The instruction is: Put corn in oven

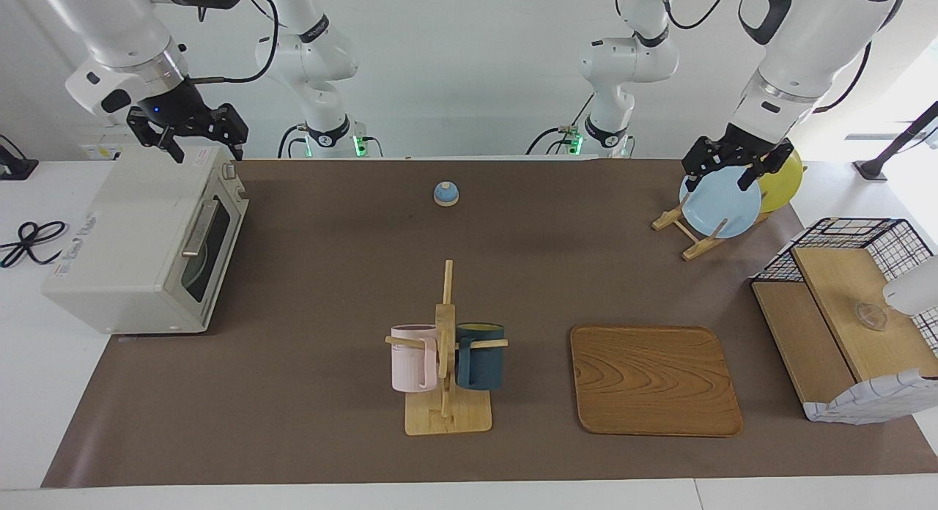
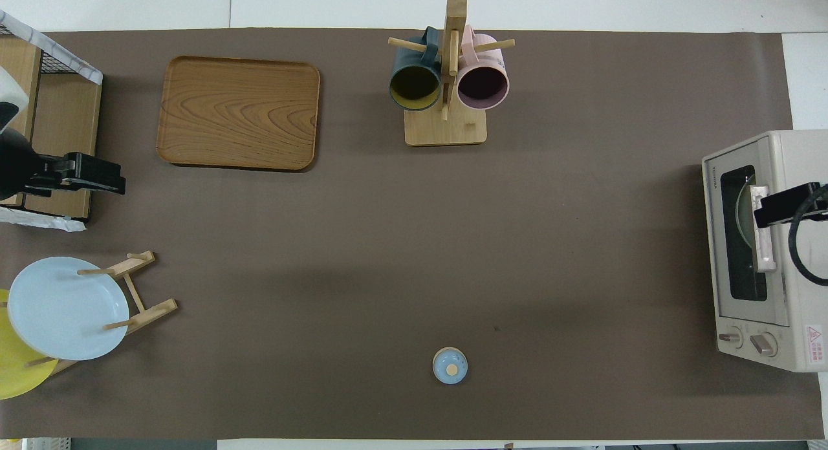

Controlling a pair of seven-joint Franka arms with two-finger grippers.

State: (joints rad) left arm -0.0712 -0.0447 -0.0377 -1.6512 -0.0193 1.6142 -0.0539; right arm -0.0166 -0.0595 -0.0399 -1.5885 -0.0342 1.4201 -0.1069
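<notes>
R claw (image 1: 206, 148) open, empty, over oven (image 1: 139, 242) top | L claw (image 1: 724, 174) open, empty, high over table between tray and plate rack

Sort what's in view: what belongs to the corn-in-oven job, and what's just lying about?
Job: oven, door shut; right gripper, open, over it; left gripper, open, high over the table between tray and plate rack. No corn in view.
Lying about: tray, mugs, plates, bell, shelf.
</notes>
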